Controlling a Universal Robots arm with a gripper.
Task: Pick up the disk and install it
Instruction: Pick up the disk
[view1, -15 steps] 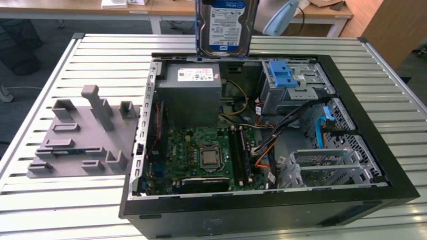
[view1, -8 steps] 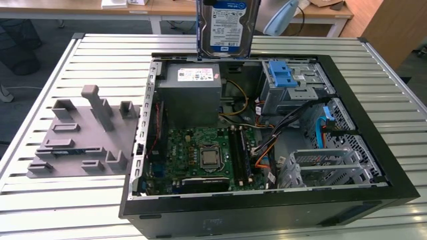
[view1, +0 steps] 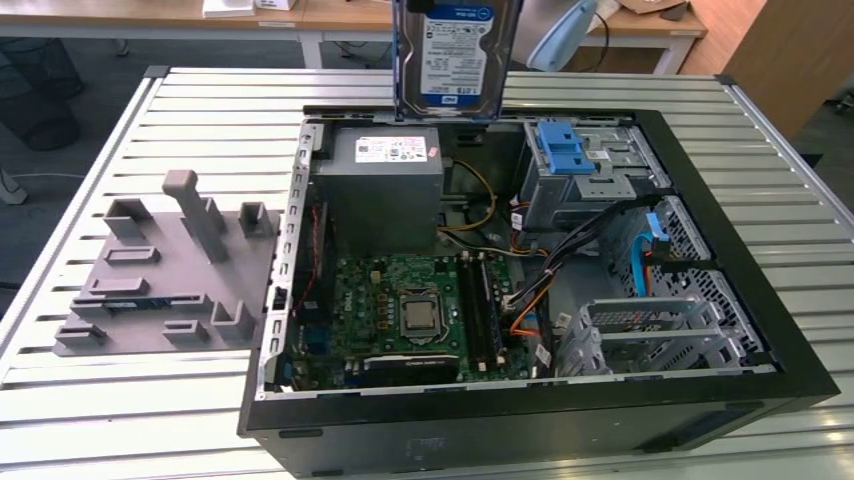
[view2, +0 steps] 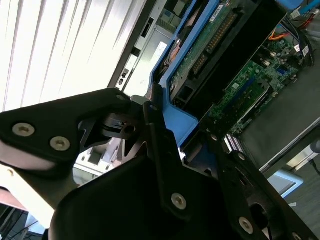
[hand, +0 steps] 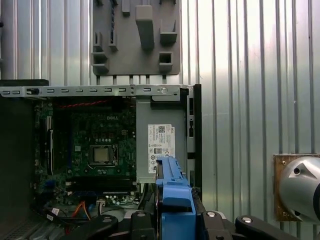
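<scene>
Blue plastic-framed disk (view1: 455, 50), ribbed metal table (view1: 134, 400)

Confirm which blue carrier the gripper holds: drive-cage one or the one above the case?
The one above the case: it frames the disk, clamped by the gripper over the power supply. The other blue carrier sits in the drive cage.

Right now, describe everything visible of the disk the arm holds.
The flat rectangular silver metal hard drive with a white-and-blue label sits clipped in a blue plastic carrier frame. It hangs upright over the far edge of the open black computer case, held by the hand clamped on the frame. Its green circuit board shows in the second wrist view.
</scene>
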